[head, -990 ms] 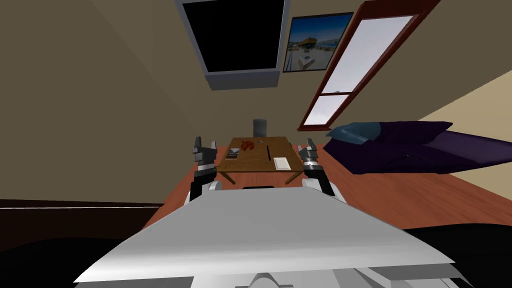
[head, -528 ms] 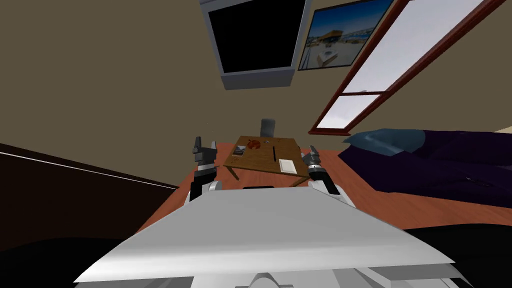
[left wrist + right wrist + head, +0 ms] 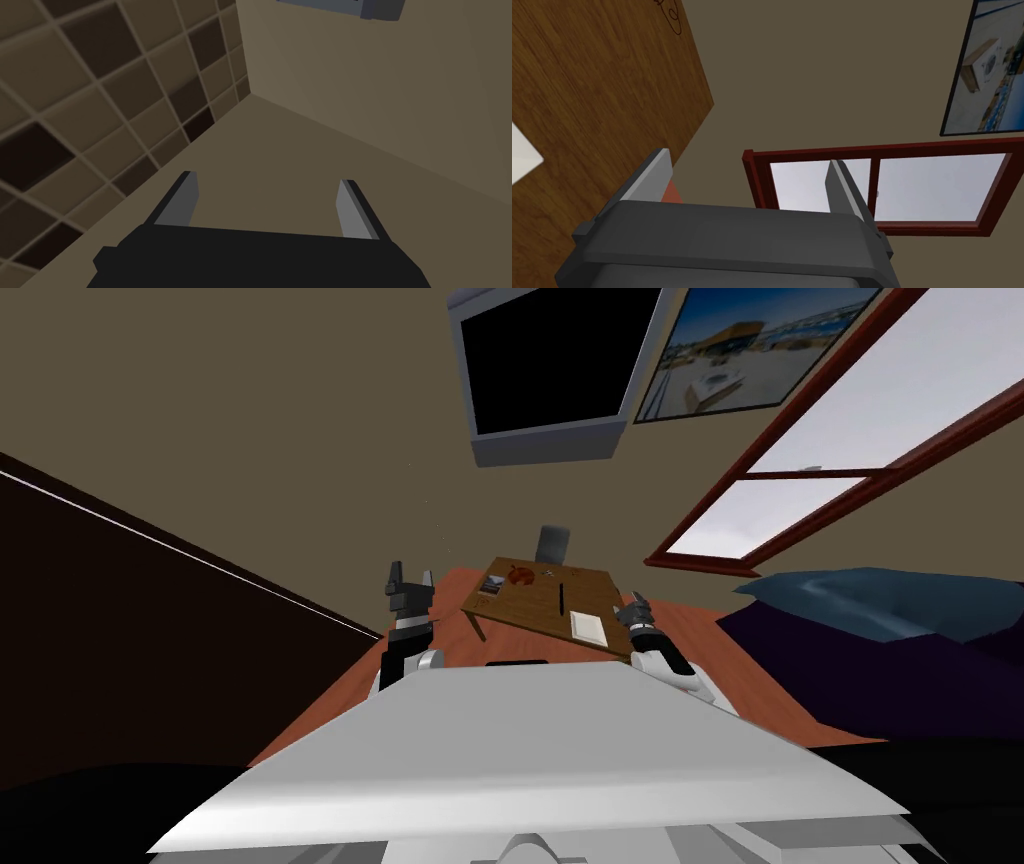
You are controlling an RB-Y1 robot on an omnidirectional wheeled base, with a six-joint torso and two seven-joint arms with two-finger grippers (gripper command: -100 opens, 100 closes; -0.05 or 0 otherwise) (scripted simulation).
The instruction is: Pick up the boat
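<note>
A small reddish-brown thing [image 3: 519,576], likely the boat, lies at the far left part of a low wooden table [image 3: 524,606] ahead of me. My left gripper [image 3: 410,580] is raised to the left of the table, well short of the boat; its wrist view shows the gripper [image 3: 267,187] open and empty. My right gripper [image 3: 634,606] is at the table's near right corner. In its wrist view the gripper [image 3: 747,172] is open and empty, beside the wooden tabletop [image 3: 587,100].
On the table lie a white pad [image 3: 588,626], a black pen [image 3: 563,597] and a small grey box [image 3: 491,584]. A grey chair [image 3: 552,543] stands behind it. A dark bed [image 3: 900,658] lies to the right and a dark panel [image 3: 120,618] to the left.
I have turned, so the whole head view has swung and rolled; the table now sits further right. My right gripper has come up to the table's near corner. Both grippers stay open.
</note>
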